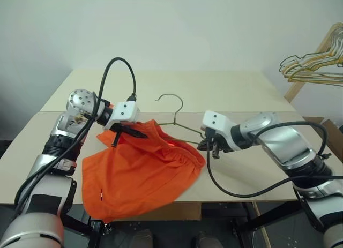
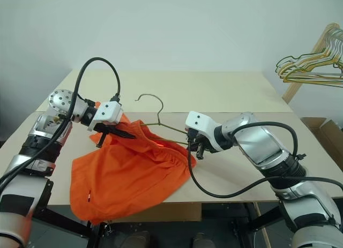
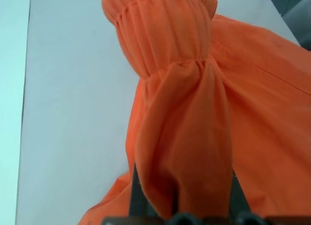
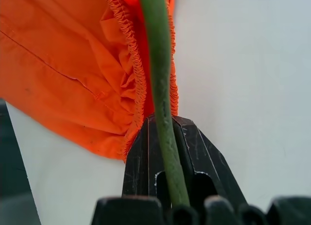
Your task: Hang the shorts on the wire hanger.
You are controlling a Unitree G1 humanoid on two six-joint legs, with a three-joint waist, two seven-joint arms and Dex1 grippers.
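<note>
At the left of the head view the left arm rises from the lower left corner, bends at the elbow and reaches toward the middle of the frame, its wrist turned so the left pincer (image 1: pixel 128 132) points inward and slightly down; its black fingers (image 3: pixel 137 198) are pressed together on a fold of the shorts (image 1: pixel 142 175) near the gathered waistband, and the wrist view shows that fold bunched between them; a black cable loops up over the wrist and back down along the arm.

The shorts sit left of centre in the frame, bright orange, their upper edge lifted between the two pincers while the legs drape down over the near edge of the desk (image 1: pixel 236 92); a tiny white-and-red tag shows on the lower left leg.

Just above the shorts, near the middle of the frame, the wire hanger (image 1: pixel 174 106) stands with its hook curving to the upper left; its thin shoulder wire runs down to the right along the waistband.

At the right the right arm comes in from the lower right corner and stretches leftward, forearm nearly level, hand tipped down; the right pincer (image 1: pixel 210 145) is clamped on the hanger's wire at the shorts' right-hand waistband edge, the green-grey wire running between its black fingers (image 4: pixel 146 157) in the wrist view.

In the upper right corner a bunch of hangers (image 1: pixel 316 63) hangs on a wooden rack (image 1: pixel 320 50).
</note>
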